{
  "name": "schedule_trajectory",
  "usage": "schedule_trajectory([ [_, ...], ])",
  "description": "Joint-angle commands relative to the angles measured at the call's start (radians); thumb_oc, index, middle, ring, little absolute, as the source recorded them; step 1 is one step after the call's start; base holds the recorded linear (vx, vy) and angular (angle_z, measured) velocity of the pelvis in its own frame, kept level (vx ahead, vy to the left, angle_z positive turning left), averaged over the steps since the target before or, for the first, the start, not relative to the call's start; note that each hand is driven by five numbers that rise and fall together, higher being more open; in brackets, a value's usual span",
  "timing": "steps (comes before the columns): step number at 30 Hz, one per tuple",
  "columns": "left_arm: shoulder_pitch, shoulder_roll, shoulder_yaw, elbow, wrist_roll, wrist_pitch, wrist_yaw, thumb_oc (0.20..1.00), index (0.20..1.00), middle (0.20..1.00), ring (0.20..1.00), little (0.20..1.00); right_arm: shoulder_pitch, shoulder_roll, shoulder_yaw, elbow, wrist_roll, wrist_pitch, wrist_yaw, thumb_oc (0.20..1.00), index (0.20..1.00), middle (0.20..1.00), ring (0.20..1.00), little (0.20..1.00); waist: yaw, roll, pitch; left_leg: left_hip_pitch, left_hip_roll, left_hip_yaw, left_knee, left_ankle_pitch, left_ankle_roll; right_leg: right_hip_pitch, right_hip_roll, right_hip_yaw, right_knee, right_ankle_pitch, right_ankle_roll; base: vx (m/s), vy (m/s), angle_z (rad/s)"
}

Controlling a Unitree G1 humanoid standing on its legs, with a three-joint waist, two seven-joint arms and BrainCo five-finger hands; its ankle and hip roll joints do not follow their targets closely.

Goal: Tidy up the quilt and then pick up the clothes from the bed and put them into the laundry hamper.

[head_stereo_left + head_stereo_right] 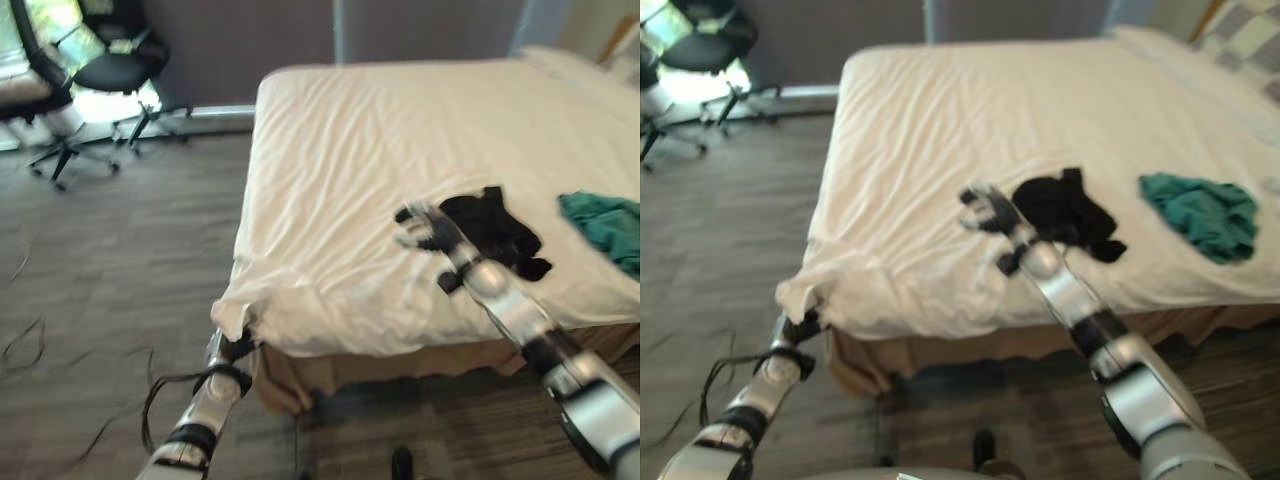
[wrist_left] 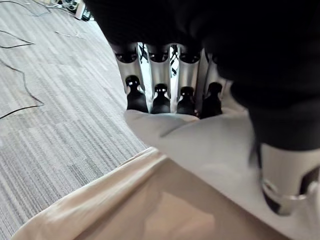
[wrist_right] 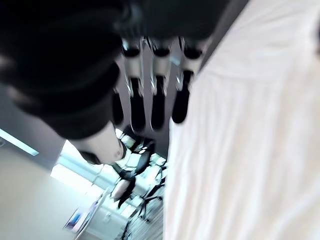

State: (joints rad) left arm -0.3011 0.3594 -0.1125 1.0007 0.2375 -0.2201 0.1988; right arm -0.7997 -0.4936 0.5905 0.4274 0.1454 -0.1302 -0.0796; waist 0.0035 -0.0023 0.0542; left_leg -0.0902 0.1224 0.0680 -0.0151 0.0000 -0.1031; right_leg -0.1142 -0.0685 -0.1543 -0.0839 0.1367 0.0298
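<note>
Holding the quilt (image 1: 400, 180) by its near corner, at the foot of the bed (image 1: 970, 345) on the floor side: left hand (image 1: 232, 350) low beside the mattress, fingers (image 2: 161, 97) curled onto the white fabric and thumb closing on it from the other side, a pinch that suits pulling the corner taut to smooth the creases bunched there. Reaching out over the quilt with the right hand (image 1: 425, 228), fingers (image 3: 152, 107) straight and spread, holding nothing, hovering just beside the black garment (image 1: 1065, 212), probably placed to flatten the cover or to go for the clothes next. Lying further along the bed toward the pillows, apart from the black one, the teal garment (image 1: 1202, 215), untouched. Judging the tidying step in hand, clothes not yet lifted.
</note>
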Motion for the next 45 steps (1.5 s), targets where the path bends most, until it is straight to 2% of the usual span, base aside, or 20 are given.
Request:
schedule_trajectory([
  [1, 0.303, 0.166, -0.080, 0.261, -0.088, 0.136, 0.005, 1.000, 1.000, 1.000, 1.000, 1.000, -0.252, 0.007, -0.082, 0.151, 0.078, -0.044, -0.081, 0.200, 0.200, 0.200, 0.200, 0.200, 0.173, -0.065, 0.230, -0.092, -0.017, -0.067, -0.072, 0.083, 0.010, -0.026, -0.054, -0.015, 0.051, -0.123, 0.096, -0.24, -0.009, 0.72],
  [4, 0.276, 0.165, -0.117, 0.232, -0.117, 0.111, 0.012, 1.000, 1.000, 1.000, 1.000, 1.000, -0.313, 0.009, -0.073, 0.208, 0.106, -0.052, -0.101, 0.200, 0.200, 0.200, 0.200, 0.200, 0.193, -0.047, 0.269, -0.143, -0.018, -0.080, -0.072, 0.103, -0.002, -0.064, -0.059, -0.034, 0.059, -0.119, 0.097, -0.11, 0.013, 0.52],
  [5, 0.242, 0.167, -0.189, 0.165, -0.127, 0.078, 0.020, 1.000, 1.000, 1.000, 1.000, 1.000, -0.372, 0.004, -0.072, 0.273, 0.141, -0.060, -0.117, 0.200, 0.200, 0.200, 0.200, 0.200, 0.215, -0.021, 0.308, -0.211, -0.020, -0.094, -0.072, 0.126, -0.020, -0.110, -0.066, -0.069, 0.065, -0.114, 0.100, -0.12, 0.010, 0.64],
  [10, 0.178, 0.190, -0.283, -0.015, -0.146, 0.037, 0.045, 1.000, 1.000, 1.000, 1.000, 1.000, -0.389, 0.013, -0.063, 0.370, 0.222, -0.072, -0.132, 0.200, 0.200, 0.200, 0.200, 0.200, 0.251, 0.029, 0.363, -0.346, -0.029, -0.106, -0.072, 0.153, -0.041, -0.223, -0.077, -0.121, 0.113, -0.127, 0.102, -0.13, -0.011, 0.74],
  [12, 0.174, 0.192, -0.287, -0.032, -0.147, 0.036, 0.050, 1.000, 1.000, 1.000, 1.000, 1.000, -0.378, 0.032, -0.059, 0.385, 0.232, -0.070, -0.128, 0.200, 0.200, 0.200, 0.200, 0.200, 0.256, 0.036, 0.369, -0.367, -0.030, -0.105, -0.072, 0.157, -0.041, -0.249, -0.077, -0.123, 0.126, -0.131, 0.101, -0.07, 0.025, 0.44],
  [14, 0.169, 0.190, -0.295, -0.035, -0.135, 0.043, 0.064, 1.000, 1.000, 1.000, 1.000, 1.000, -0.312, 0.115, -0.030, 0.396, 0.250, -0.069, -0.105, 0.200, 0.200, 0.200, 0.200, 0.200, 0.272, 0.045, 0.383, -0.393, -0.030, -0.101, -0.072, 0.162, -0.037, -0.290, -0.080, -0.123, 0.157, -0.142, 0.098, -0.05, 0.022, 0.07],
  [15, 0.166, 0.181, -0.296, -0.023, -0.127, 0.049, 0.069, 1.000, 1.000, 1.000, 1.000, 1.000, -0.263, 0.175, -0.017, 0.396, 0.264, -0.068, -0.091, 0.200, 0.200, 0.200, 0.200, 0.200, 0.275, 0.044, 0.384, -0.390, -0.030, -0.101, -0.072, 0.160, -0.035, -0.288, -0.079, -0.122, 0.156, -0.143, 0.098, -0.02, 0.003, -0.09],
  [16, 0.166, 0.181, -0.295, -0.023, -0.127, 0.049, 0.069, 1.000, 1.000, 1.000, 1.000, 1.000, -0.262, 0.175, -0.017, 0.395, 0.264, -0.068, -0.091, 0.200, 0.200, 0.200, 0.200, 0.200, 0.275, 0.043, 0.383, -0.390, -0.030, -0.101, -0.072, 0.160, -0.035, -0.288, -0.079, -0.121, 0.156, -0.143, 0.098, 0.03, -0.013, -0.07],
  [17, 0.171, 0.164, -0.289, -0.003, -0.110, 0.060, 0.075, 1.000, 1.000, 1.000, 1.000, 1.000, -0.148, 0.280, 0.028, 0.367, 0.273, -0.062, -0.053, 0.200, 0.200, 0.200, 0.200, 0.200, 0.277, 0.037, 0.379, -0.370, -0.030, -0.102, -0.072, 0.155, -0.032, -0.268, -0.079, -0.119, 0.146, -0.143, 0.099, 0.05, -0.024, -0.06],
  [18, 0.169, 0.153, -0.290, 0.008, -0.100, 0.065, 0.076, 1.000, 1.000, 1.000, 1.000, 1.000, -0.088, 0.325, 0.059, 0.358, 0.270, -0.054, -0.022, 0.200, 0.200, 0.200, 0.200, 0.200, 0.278, 0.031, 0.375, -0.358, -0.029, -0.103, -0.072, 0.151, -0.031, -0.253, -0.078, -0.116, 0.137, -0.142, 0.099, 0.07, -0.040, -0.10],
  [23, 0.175, 0.102, -0.293, 0.063, -0.061, 0.093, 0.080, 1.000, 1.000, 1.000, 1.000, 1.000, 0.173, 0.450, 0.167, 0.312, 0.296, -0.037, 0.078, 0.200, 0.200, 0.200, 0.200, 0.200, 0.258, -0.001, 0.331, -0.258, -0.025, -0.112, -0.072, 0.117, -0.024, -0.139, -0.075, -0.116, 0.094, -0.144, 0.097, 0.10, -0.042, -0.10],
  [28, 0.185, 0.068, -0.298, 0.067, -0.035, 0.106, 0.070, 1.000, 1.000, 1.000, 1.000, 1.000, 0.264, 0.422, 0.181, 0.181, 0.363, -0.038, 0.141, 0.200, 0.200, 0.200, 0.200, 0.200, 0.228, -0.032, 0.281, -0.179, -0.021, -0.104, -0.072, 0.091, -0.018, -0.056, -0.064, -0.109, 0.059, -0.145, 0.099, 0.13, -0.027, -0.06],
  [29, 0.198, 0.047, -0.332, 0.002, -0.001, 0.101, 0.047, 1.000, 1.000, 1.000, 1.000, 1.000, 0.258, 0.322, 0.092, -0.040, 0.456, -0.079, 0.156, 0.200, 0.200, 0.200, 0.200, 0.200, 0.178, -0.063, 0.233, -0.106, -0.012, -0.070, -0.072, 0.065, -0.012, 0.000, -0.054, -0.076, 0.037, -0.147, 0.104, 0.15, -0.004, -0.26],
  [33, 0.206, 0.030, -0.359, -0.058, -0.002, 0.092, 0.031, 1.000, 1.000, 1.000, 1.000, 1.000, 0.232, 0.272, 0.015, -0.136, 0.477, -0.116, 0.120, 0.200, 0.200, 0.200, 0.200, 0.200, 0.149, -0.067, 0.218, -0.092, -0.007, -0.046, -0.072, 0.058, -0.009, -0.003, -0.052, -0.052, 0.036, -0.144, 0.104, 0.04, -0.005, -0.34],
  [34, 0.124, 0.028, -0.374, -0.041, -0.012, 0.097, 0.024, 1.000, 1.000, 1.000, 1.000, 1.000, 0.207, 0.248, 0.007, -0.233, 0.515, -0.113, 0.136, 0.200, 0.200, 0.200, 0.200, 0.200, 0.121, -0.071, 0.229, -0.096, -0.004, -0.032, -0.072, 0.059, -0.009, -0.021, -0.051, -0.039, 0.045, -0.143, 0.107, -0.04, -0.004, -0.47],
  [35, 0.124, 0.028, -0.374, -0.041, -0.012, 0.097, 0.024, 1.000, 1.000, 1.000, 1.000, 1.000, 0.207, 0.248, 0.007, -0.233, 0.515, -0.113, 0.136, 0.200, 0.200, 0.200, 0.200, 0.200, 0.121, -0.071, 0.229, -0.096, -0.004, -0.032, -0.072, 0.059, -0.009, -0.021, -0.051, -0.039, 0.045, -0.143, 0.107, -0.14, -0.022, -0.44],
  [36, 0.022, 0.020, -0.408, -0.078, -0.068, 0.089, 0.055, 1.000, 1.000, 1.000, 1.000, 1.000, 0.122, 0.229, -0.018, -0.172, 0.476, -0.137, 0.082, 0.200, 0.200, 0.200, 0.200, 0.200, 0.106, -0.058, 0.267, -0.128, 0.001, -0.029, -0.072, 0.073, -0.011, -0.076, -0.048, -0.022, 0.067, -0.138, 0.103, -0.11, -0.020, -0.34],
  [40, 0.029, 0.033, -0.447, -0.125, -0.068, 0.078, 0.027, 1.000, 1.000, 1.000, 1.000, 1.000, 0.043, 0.183, -0.083, -0.138, 0.460, -0.150, 0.021, 0.200, 0.200, 0.200, 0.200, 0.200, 0.105, -0.042, 0.317, -0.194, 0.007, -0.035, -0.049, 0.083, -0.015, -0.143, -0.053, -0.022, 0.100, -0.140, 0.099, -0.12, -0.035, -0.17],
  [42, 0.027, 0.055, -0.462, -0.091, -0.049, 0.077, 0.016, 1.000, 1.000, 1.000, 1.000, 1.000, 0.007, 0.106, -0.165, -0.004, 0.440, -0.157, -0.047, 0.200, 0.200, 0.200, 0.200, 0.200, 0.090, -0.026, 0.361, -0.324, 0.006, -0.034, 0.075, 0.058, -0.015, -0.255, -0.068, -0.019, 0.191, -0.159, 0.095, -0.14, 0.007, 0.24],
  [45, 0.037, 0.066, -0.453, -0.061, -0.036, 0.085, 0.006, 1.000, 1.000, 1.000, 1.000, 1.000, 0.042, 0.075, -0.216, 0.070, 0.456, -0.158, -0.062, 0.200, 0.200, 0.200, 0.200, 0.200, 0.078, -0.025, 0.366, -0.367, 0.009, -0.030, 0.149, 0.026, -0.006, -0.306, -0.073, -0.003, 0.258, -0.179, 0.091, -0.05, 0.057, -0.04],
])
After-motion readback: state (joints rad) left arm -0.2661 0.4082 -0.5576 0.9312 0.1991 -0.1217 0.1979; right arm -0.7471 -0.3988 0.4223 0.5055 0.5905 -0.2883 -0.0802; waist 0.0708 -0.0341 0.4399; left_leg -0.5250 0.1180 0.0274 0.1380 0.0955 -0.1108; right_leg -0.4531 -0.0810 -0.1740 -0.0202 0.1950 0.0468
